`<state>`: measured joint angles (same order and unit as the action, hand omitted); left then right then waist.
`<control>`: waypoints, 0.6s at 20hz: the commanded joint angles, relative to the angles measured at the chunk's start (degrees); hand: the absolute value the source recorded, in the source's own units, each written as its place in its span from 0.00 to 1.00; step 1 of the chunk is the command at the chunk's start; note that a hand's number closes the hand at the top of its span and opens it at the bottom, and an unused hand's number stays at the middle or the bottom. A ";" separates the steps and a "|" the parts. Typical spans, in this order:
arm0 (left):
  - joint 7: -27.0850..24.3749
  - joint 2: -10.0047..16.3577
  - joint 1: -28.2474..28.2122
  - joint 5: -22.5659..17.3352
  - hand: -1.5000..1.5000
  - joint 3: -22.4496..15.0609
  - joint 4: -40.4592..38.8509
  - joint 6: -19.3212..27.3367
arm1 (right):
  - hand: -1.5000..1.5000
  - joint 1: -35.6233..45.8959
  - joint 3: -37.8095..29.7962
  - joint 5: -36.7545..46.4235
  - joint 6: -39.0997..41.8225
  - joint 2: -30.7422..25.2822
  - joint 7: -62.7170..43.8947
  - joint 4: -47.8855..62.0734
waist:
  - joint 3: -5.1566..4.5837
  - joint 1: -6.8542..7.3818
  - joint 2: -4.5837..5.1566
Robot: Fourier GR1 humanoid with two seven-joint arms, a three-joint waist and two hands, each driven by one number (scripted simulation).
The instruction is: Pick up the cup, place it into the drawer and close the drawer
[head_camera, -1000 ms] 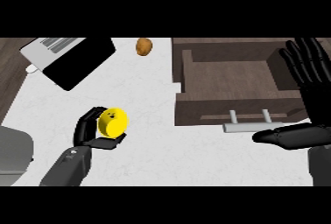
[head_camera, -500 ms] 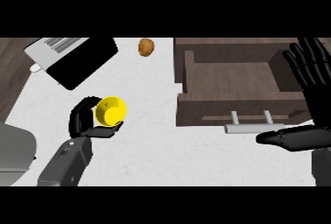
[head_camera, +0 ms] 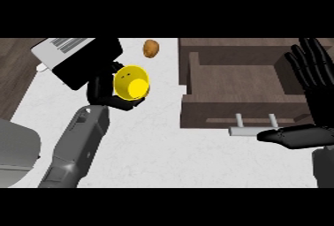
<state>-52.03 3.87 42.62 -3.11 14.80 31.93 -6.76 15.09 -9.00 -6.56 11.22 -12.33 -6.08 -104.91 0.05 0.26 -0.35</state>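
A yellow cup (head_camera: 133, 82) is held above the white counter by my left hand (head_camera: 106, 90), whose fingers curl round its far side; the cup's mouth faces the view. It hangs left of the open wooden drawer (head_camera: 235, 108), which has a metal handle (head_camera: 251, 129) on its front. At the right edge my right hand (head_camera: 312, 73) stands open with fingers up, beside the drawer's right wall, its thumb (head_camera: 294, 136) by the handle's right end.
A brown potato (head_camera: 151, 48) lies on the counter beyond the cup. A black and white appliance (head_camera: 72, 56) sits at the back left. A grey object (head_camera: 16, 148) shows at the left edge.
My left hand has carried the cup up off the counter and to the right, toward the drawer, tilting its mouth to the view. The right hand has barely moved.
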 commanded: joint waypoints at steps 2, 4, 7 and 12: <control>9.87 -3.71 3.68 0.03 1.00 -5.15 8.36 2.05 | 0.00 1.29 -2.56 -1.77 1.06 -1.93 -0.34 1.82 | 0.01 0.16 -0.04; 14.44 -3.77 7.33 -0.44 1.00 -5.03 10.35 4.07 | 0.00 -0.35 -4.53 -4.61 2.58 -3.00 -0.58 -0.16 | 0.00 -0.41 0.00; 23.02 -3.82 11.10 -0.49 1.00 -6.46 14.74 7.16 | 0.00 -1.02 0.43 1.49 -0.48 0.71 1.60 0.34 | -0.01 -0.04 0.09; 30.52 -3.86 20.61 -4.63 1.00 -13.08 12.97 16.86 | 0.00 -1.40 -0.34 0.62 -0.59 0.07 -0.16 -2.39 | -0.03 -1.60 0.31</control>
<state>-26.77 0.26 57.40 -5.96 5.05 45.74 4.70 14.28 -9.01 -5.89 10.63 -11.92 -5.89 -105.83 0.04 -0.42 -0.28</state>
